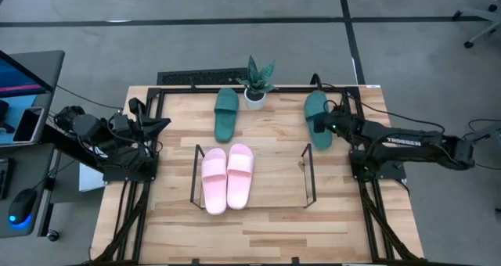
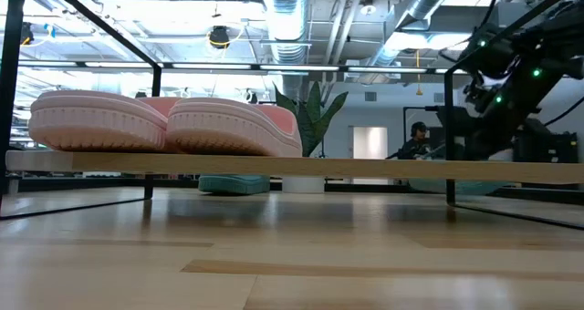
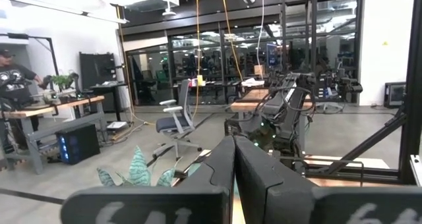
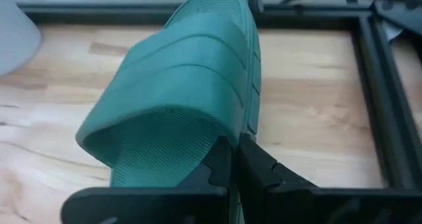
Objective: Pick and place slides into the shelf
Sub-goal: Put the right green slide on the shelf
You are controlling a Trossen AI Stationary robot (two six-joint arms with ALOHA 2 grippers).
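"TROSSEN"-lettered right arm (image 1: 411, 143), end effector (image 4: 232, 159) clamped on green slide's strap (image 4: 173, 92).

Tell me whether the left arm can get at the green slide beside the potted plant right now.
Probably yes: the green slide lies on bare table left of the potted plant, outside the shelf, with nothing between it and the left gripper.

arms (image 1: 407, 147): black, jointed | marking: white TROSSEN lettering | fingers (image 4: 214, 168): dark

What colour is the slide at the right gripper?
Dark green slide, clearest in the right wrist view.
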